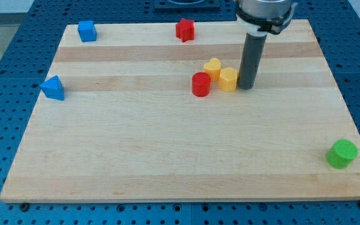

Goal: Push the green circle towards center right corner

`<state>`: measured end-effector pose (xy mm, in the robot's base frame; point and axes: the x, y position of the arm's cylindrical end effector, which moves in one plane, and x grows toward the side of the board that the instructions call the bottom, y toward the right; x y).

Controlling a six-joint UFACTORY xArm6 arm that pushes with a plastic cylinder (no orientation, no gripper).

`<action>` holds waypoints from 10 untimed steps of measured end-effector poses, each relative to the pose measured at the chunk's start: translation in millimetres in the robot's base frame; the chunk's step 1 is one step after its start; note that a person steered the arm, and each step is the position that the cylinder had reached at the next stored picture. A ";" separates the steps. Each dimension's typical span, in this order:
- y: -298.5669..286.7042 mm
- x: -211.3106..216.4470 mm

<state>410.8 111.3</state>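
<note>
Green circle block sits near the view's bottom right, close to the right edge of the wooden surface. My tip is well apart from it, up near the view's top centre-right, just right of the yellow hexagonal block, apparently touching. Yellow heart block and red cylinder block cluster left of that. Red star block and blue cube block sit along the top; blue triangular block at left. No hand: just a rod, nothing to open or close.
</note>
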 end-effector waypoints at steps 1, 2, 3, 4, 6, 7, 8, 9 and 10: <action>-2.3 80.3; -3.4 161.7; 54.6 184.1; 107.5 184.0; 130.0 174.2; 130.0 154.9; 143.1 177.6; 174.7 184.4; 166.2 145.9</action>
<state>556.7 277.5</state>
